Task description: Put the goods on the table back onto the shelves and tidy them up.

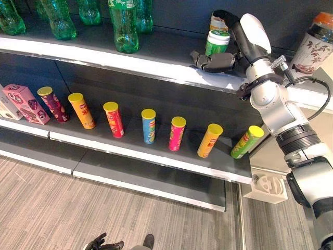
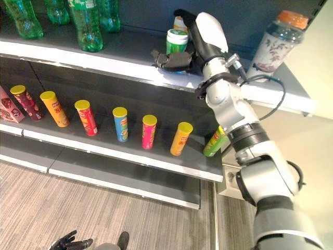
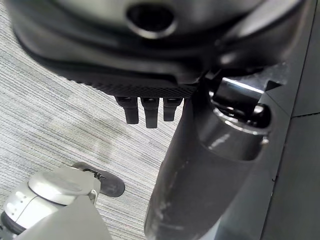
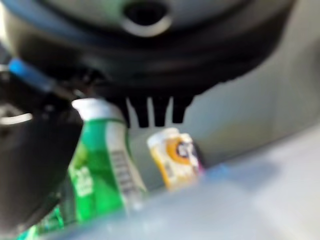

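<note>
Left eye view: the right hand (image 1: 216, 62) lies on the upper shelf (image 1: 156, 65), its thumb reaching toward the robot's left in front of the green jar, its fingers reaching behind it and looking relaxed rather than curled. The green jar (image 1: 217, 42), white-capped, stands upright between the hand's thumb and fingers, touching or nearly touching them; the view does not settle which. A yellow-labelled can (image 1: 218, 22) stands behind the jar. Green bottles (image 1: 124, 26) stand further left on the same shelf, and an orange-capped bottle (image 1: 314, 46) stands at the far right. On the lower shelf (image 1: 156, 151), a row of tubes (image 1: 148, 125) leans in line, with a pink box (image 1: 25, 103) at its left end. The left hand (image 1: 101, 243) hangs low over the floor (image 1: 104, 208). Right eye view: the same layout; the hand (image 2: 174, 60) rests open with the jar (image 2: 177, 40) between thumb and fingers, fingers not wrapped round it. Left wrist view: the left hand's fingers (image 3: 146, 111) point down toward the floor (image 3: 60, 115), straight and holding nothing. Right wrist view: the fingers (image 4: 155, 110) extend straight; the jar (image 4: 100, 160) stands beside the palm, apart from the fingertips, with the can (image 4: 175, 157) further back.
</note>
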Motion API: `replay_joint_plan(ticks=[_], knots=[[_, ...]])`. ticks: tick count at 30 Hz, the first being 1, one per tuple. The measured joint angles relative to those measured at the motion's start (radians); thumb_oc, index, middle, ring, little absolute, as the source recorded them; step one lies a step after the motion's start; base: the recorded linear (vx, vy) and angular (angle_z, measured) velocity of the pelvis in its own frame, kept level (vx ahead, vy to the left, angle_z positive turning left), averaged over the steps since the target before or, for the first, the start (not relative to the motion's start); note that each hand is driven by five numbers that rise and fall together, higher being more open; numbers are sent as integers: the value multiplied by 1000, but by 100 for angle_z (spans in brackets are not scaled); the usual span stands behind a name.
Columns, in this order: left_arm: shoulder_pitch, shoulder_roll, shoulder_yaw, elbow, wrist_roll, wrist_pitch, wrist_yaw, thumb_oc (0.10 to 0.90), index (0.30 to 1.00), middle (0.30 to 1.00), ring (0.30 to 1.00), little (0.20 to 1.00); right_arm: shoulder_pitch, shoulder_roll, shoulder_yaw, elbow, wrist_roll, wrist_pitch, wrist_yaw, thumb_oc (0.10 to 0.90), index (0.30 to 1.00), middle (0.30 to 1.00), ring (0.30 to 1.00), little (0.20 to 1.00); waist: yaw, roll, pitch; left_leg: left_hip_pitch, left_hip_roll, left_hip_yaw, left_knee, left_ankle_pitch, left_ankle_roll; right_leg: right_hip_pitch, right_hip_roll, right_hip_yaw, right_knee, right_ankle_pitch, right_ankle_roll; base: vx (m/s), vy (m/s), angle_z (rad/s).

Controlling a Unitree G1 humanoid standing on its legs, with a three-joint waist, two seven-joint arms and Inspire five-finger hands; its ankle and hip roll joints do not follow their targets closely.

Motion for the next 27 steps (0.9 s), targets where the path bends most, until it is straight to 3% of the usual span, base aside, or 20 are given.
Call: replay_joint_plan(ticks=[5,7,10,12,13,15,16,19,20,22,23,25,27], knots=[[-2,0,1,0,2,0,1,800,900,900,900,900,10,-38,-49,-208,-49,-9,-26,800,900,900,900,900,-21,3,0,-1,0,2,0,0,0,-3,-1,1,0,0,0,0,0,0],[-9,-2,2,-2,7,0,4,800,900,900,900,900,54,-70,-136,-344,-61,-16,-47,800,900,900,900,900,-19,3,0,-1,0,2,0,0,0,-3,-1,1,0,0,0,0,0,0],[-5,-9,3,-8,21,0,9,800,900,900,900,900,193,-69,-337,-596,7,-84,-91,800,900,900,900,900,-35,3,0,4,-1,5,-1,-1,0,1,-2,4,0,0,0,0,0,0],[4,-16,9,-8,30,0,19,800,900,900,900,900,332,-3,-462,-722,246,-166,-34,800,900,900,900,900,-51,-8,-11,7,0,13,-1,-4,-2,1,-2,10,0,0,0,6,14,-16],[12,-28,6,33,40,0,15,800,900,900,900,900,444,41,-481,-796,495,-242,32,800,900,900,900,900,-76,-7,-15,19,1,30,-1,-13,-5,3,-3,31,0,1,-2,3,14,-36],[16,-42,-2,52,46,9,7,800,900,900,900,900,499,48,-461,-796,671,-264,120,800,900,900,900,900,-113,-4,-23,19,4,48,-6,-21,-5,3,-4,42,0,3,-2,-18,21,-33],[16,-42,-24,50,59,9,-4,800,900,900,900,900,623,78,-444,-817,833,-265,206,800,900,900,900,900,-129,-13,-47,20,8,60,-6,-23,-3,-7,-3,56,0,3,-3,-24,34,-27],[11,-47,-46,20,78,12,-11,800,900,900,900,900,821,193,-327,-857,1029,-219,340,800,900,900,900,900,-162,-15,-68,21,16,97,-2,-23,1,-36,1,91,0,7,-8,-13,26,-39],[3,-50,-41,19,80,11,-30,800,900,900,900,900,886,176,-278,-860,1059,-174,391,800,900,900,900,900,-163,-13,-68,21,18,110,-1,-21,3,-39,1,112,0,12,-8,0,5,-40],[-10,-50,-35,10,96,9,-48,800,900,900,900,900,942,26,-231,-860,1057,-96,457,800,900,900,900,900,-171,-11,-68,21,18,118,-2,-22,3,-43,-1,117,0,15,-7,-7,7,-20],[-9,-44,-38,-4,105,9,-49,800,900,900,900,900,988,12,-237,-840,1065,-83,496,800,900,900,900,900,-178,-6,-64,22,19,124,-2,-22,3,-45,-1,121,0,16,-7,-5,11,-9],[1,-33,-35,-20,127,-5,-53,800,900,900,900,900,1071,107,-249,-751,1110,-72,530,800,900,900,900,900,-186,-27,-79,34,26,140,-2,-30,-2,-46,5,138,0,14,-10,-7,9,-24],[1,-34,-49,-23,177,-5,-88,800,900,900,900,900,1159,6,-234,-725,1103,7,591,800,900,900,900,900,-186,-9,-70,36,26,165,-4,-35,2,-53,2,164,0,17,-8,-8,8,-36]])
